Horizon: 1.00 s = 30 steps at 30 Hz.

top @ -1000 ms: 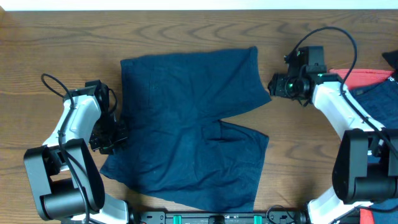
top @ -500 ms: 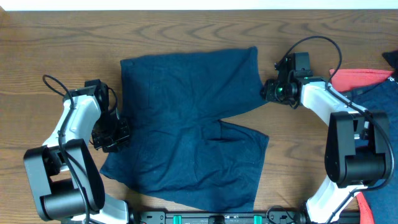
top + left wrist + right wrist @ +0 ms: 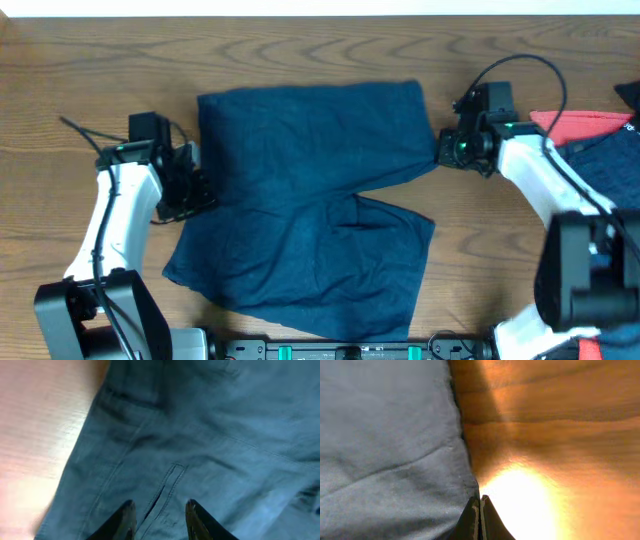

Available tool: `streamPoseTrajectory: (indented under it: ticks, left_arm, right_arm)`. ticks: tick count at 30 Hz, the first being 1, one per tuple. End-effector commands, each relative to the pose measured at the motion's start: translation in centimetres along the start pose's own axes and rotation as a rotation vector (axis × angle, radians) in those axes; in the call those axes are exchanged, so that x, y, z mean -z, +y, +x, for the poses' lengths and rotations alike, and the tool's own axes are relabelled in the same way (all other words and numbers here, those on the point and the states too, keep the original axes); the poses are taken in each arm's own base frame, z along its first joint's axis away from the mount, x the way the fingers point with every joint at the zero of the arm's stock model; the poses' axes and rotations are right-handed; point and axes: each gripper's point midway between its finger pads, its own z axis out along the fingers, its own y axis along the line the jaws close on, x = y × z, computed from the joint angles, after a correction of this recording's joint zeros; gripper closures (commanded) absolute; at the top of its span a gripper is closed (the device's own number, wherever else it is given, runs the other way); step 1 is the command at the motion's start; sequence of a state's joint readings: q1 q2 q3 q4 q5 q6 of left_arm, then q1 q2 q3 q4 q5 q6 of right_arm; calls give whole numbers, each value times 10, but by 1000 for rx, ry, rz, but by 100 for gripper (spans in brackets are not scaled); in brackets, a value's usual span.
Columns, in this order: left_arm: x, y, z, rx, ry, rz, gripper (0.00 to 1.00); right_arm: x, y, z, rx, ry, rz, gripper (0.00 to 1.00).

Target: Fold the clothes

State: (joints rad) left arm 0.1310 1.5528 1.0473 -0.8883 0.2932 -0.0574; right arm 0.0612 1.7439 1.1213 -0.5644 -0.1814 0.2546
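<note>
The shorts [image 3: 300,200] lie spread flat on the wooden table [image 3: 100,60], waist at their left edge and the two short legs pointing right. Their lower edge is just inside the bottom of the overhead view, near the arm bases.

The left gripper [image 3: 160,521] sits at the shorts' waist edge. From the wrist, only its two dark fingertips [image 3: 125,520] show at the bottom of the picture, a narrow gap apart, with a stitched seam of the shorts lying between them. It grips nothing that can be seen, and from overhead its tips are hidden under its own body.

The right gripper [image 3: 480,515] is at the inner corner of the shorts' far leg, its fingers pressed together right on the hem, pinching the edge. Glare on the wood beside it washes out detail.

Right of the shorts, past the right arm, a red cloth [image 3: 585,125] and more blue fabric [image 3: 615,160] lie half hidden and cut off by the frame
</note>
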Motion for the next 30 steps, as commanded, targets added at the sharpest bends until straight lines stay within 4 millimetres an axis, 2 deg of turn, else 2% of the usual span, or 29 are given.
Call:
streamPoseTrajectory:
  ticks: [1,3,4,5,6,7,9,11,15,18,23,30]
  left_arm:
    - [-13,-17,4,-71,17,39,65]
    - [-22,-20,7,-93,34,30,65]
    - [-27,-21,10,-100,50,25,65]
    - [-32,-21,14,-103,69,22,65]
    - [-37,-20,19,-105,89,13,65]
    - [-43,-16,24,-104,113,-5,65]
    - [-53,-9,34,-97,156,-30,65]
    - [-61,-5,44,-88,197,-37,65]
    - [-74,1,56,-78,240,-44,66]
    - [-74,2,59,-76,249,-48,66]
    - [-74,3,60,-75,255,-49,66]
    - [-74,3,60,-75,255,-49,66]
  right_arm:
    - [11,-18,-2,21,-21,104,99]
    - [10,-20,3,18,-2,114,97]
    - [9,-22,5,17,4,124,92]
    - [9,-25,6,16,6,140,76]
    - [10,-30,5,16,3,169,53]
    - [11,-35,4,15,-4,194,44]
    - [13,-41,-4,4,-35,208,44]
    - [15,-38,-16,-15,-66,151,50]
    - [21,-10,-48,-44,-161,-99,50]
    - [21,1,-68,-105,-224,-182,56]
    - [1,14,-91,-169,-267,-278,58]
    - [-31,23,-127,-169,-243,-324,50]
